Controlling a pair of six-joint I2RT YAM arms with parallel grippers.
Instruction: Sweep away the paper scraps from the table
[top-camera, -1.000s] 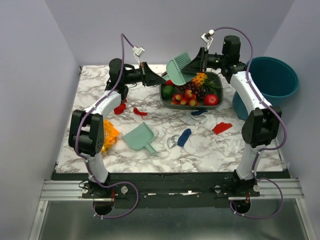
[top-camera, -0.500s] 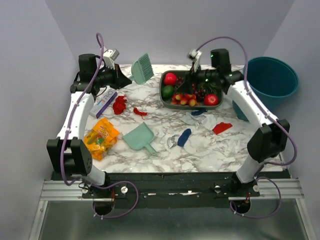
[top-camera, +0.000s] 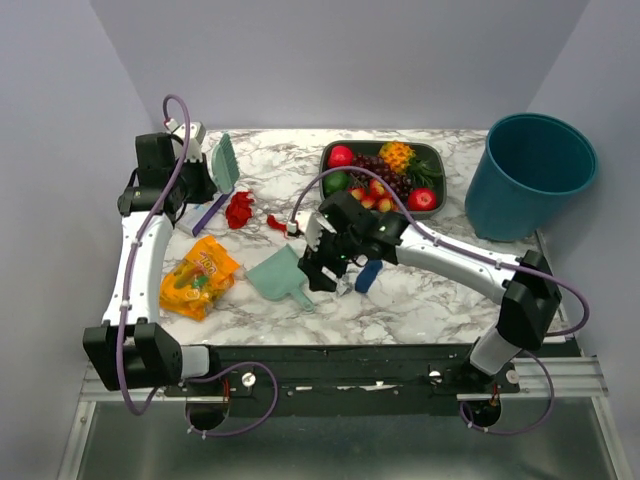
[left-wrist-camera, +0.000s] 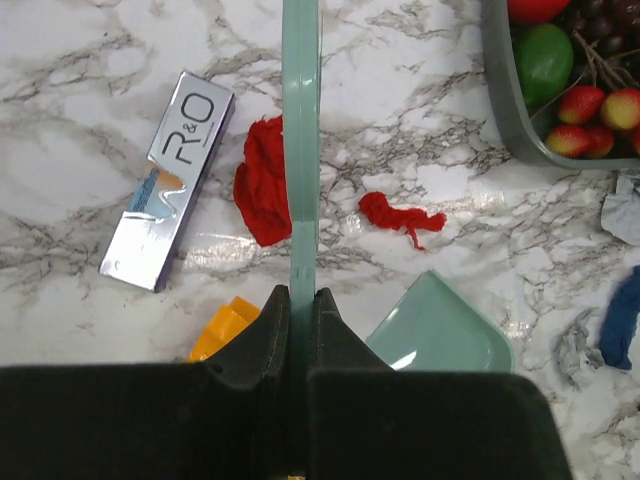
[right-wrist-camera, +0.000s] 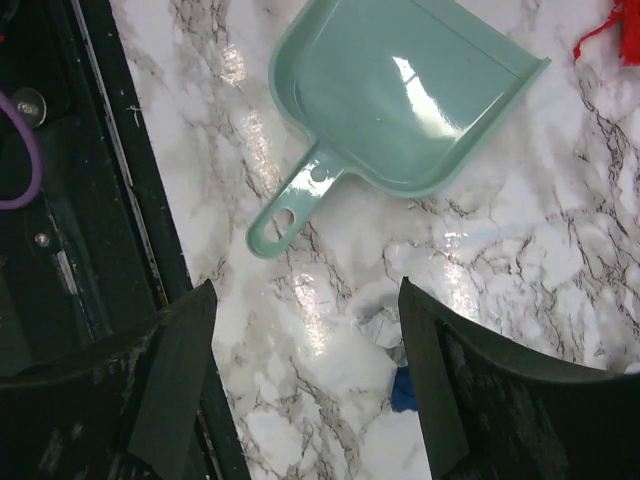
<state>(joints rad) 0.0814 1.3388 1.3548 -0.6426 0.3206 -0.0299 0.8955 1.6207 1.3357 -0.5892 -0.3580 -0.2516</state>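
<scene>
Held edge-on, the green brush (left-wrist-camera: 300, 140) has its handle clamped by my left gripper (left-wrist-camera: 300, 295), which is shut on it above the back left of the table (top-camera: 420, 305). Red paper scraps (left-wrist-camera: 264, 182) lie under and right of the brush (top-camera: 222, 164), another red one (left-wrist-camera: 400, 215) nearby. My right gripper (right-wrist-camera: 305, 285) is open and empty, hovering just past the handle of the green dustpan (right-wrist-camera: 400, 90). A grey-white scrap (right-wrist-camera: 380, 325) and a blue scrap (right-wrist-camera: 403, 390) lie by its right finger (right-wrist-camera: 440, 370). The blue scrap (top-camera: 368, 274) sits right of the dustpan (top-camera: 278, 273).
A grey tray of fruit (top-camera: 433, 155) stands at the back, a teal bin (top-camera: 530, 175) off the right edge. An orange snack bag (top-camera: 198, 278) and a silver-purple box (left-wrist-camera: 170, 180) lie at the left. The black front edge (right-wrist-camera: 140, 200) runs close beside the dustpan handle.
The left arm carried the brush from the back centre to the back left. The right gripper opened and swung from the fruit tray down to the dustpan near the front.
</scene>
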